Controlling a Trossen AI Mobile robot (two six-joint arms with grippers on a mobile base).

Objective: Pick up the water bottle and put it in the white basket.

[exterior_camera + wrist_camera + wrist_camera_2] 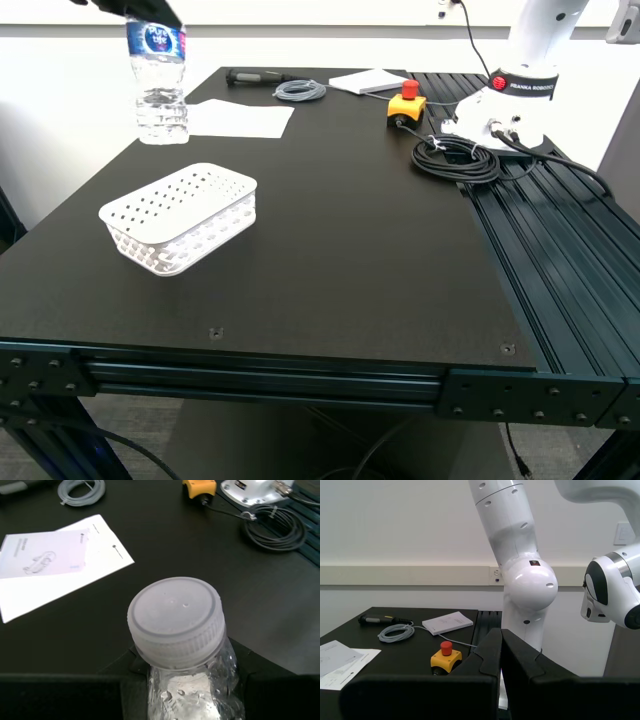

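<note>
Bottle [160, 88] held at neck by my first gripper [185, 680] jaws, w/ second gripper [501, 655] jaws closed, empty.

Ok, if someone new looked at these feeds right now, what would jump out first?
Probably the water bottle at the exterior view's upper left, held near its neck by my first tool, its white cap filling the first wrist view. Next, the white basket sitting empty in front of it. Then the yellow stop button beside a big white robot arm.
</note>
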